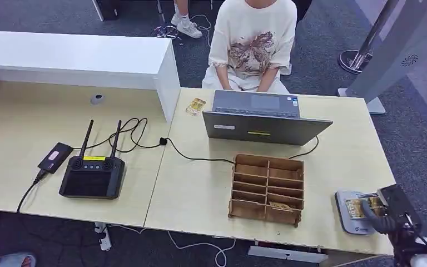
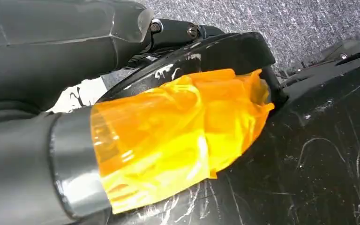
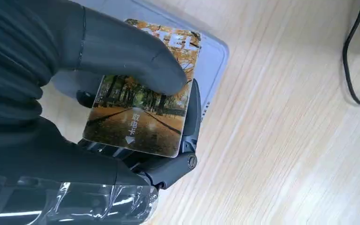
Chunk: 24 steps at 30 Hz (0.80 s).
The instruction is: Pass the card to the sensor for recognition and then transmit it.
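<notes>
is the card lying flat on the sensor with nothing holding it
No, the right hand grips the card between thumb and fingers, over the grey sensor.

The card (image 3: 143,110) has a picture of orange autumn trees along a wet path, with small white writing in the middle. It is held flat, picture side up, just over the sensor (image 3: 213,58). The sensor is a flat grey pad with round corners. It lies near the right end of the pale wooden counter (image 1: 333,167).
</notes>
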{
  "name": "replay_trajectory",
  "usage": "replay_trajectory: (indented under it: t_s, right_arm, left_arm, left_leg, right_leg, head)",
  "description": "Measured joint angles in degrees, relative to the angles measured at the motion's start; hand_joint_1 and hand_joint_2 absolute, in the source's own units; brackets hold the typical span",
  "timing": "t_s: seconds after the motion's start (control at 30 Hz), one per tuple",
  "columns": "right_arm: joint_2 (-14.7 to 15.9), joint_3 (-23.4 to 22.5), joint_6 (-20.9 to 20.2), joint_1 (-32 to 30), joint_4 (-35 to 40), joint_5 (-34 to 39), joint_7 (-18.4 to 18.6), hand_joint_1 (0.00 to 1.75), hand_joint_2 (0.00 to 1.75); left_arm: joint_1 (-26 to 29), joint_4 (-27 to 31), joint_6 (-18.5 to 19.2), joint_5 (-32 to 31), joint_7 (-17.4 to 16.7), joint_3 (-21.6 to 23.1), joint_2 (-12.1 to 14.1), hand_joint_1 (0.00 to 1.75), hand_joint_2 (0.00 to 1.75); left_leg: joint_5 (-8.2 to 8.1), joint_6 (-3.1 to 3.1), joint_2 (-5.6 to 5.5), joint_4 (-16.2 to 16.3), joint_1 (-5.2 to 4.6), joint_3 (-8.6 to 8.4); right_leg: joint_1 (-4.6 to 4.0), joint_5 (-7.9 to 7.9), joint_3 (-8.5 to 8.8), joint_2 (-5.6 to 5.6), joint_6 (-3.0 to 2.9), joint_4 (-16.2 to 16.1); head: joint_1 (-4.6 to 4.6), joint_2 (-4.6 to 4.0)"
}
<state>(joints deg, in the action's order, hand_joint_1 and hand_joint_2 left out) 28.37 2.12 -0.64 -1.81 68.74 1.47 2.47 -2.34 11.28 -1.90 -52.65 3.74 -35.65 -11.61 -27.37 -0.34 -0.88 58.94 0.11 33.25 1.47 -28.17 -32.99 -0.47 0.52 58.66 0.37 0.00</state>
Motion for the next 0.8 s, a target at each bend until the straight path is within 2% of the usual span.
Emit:
replay_trajectory:
  t_s: [0.33, 0.53, 0.8]
  right_arm:
    - [-1.6, -0.1, 3.7, 1.4, -1.6, -5.2, 1.7, 1.75, 1.75]
    - [-1.9, 0.2, 9.4, 2.4, -2.4, -14.5, 3.1, 1.75, 1.75]
    - [-1.9, 0.2, 11.9, 2.3, -2.9, -21.0, 3.1, 1.75, 1.75]
  left_arm:
    - [-0.3, 0.0, -0.1, -0.9, -1.1, 0.0, 0.0, 0.00, 0.00]
    - [-0.2, 0.0, -0.3, -1.3, -0.5, 0.0, 0.0, 0.00, 0.00]
    - [-0.4, 0.0, -0.2, -1.3, -2.1, 0.0, -0.1, 0.00, 0.00]
  left_leg:
    - [0.00, 0.00, 0.01, 0.0, 0.00, -0.01]
    - [0.01, -0.02, 0.00, 0.0, 0.00, -0.01]
    - [0.01, -0.02, 0.01, 0.0, 0.00, -0.02]
  right_leg:
    - [0.00, 0.00, 0.01, 0.00, 0.00, 0.0]
    - [0.00, 0.00, 0.00, 0.00, 0.00, 0.0]
    - [0.00, 0.00, 0.02, 0.00, 0.00, 0.0]
  head:
    - [0.00, 0.00]
    - [0.00, 0.00]
    - [0.00, 0.00]
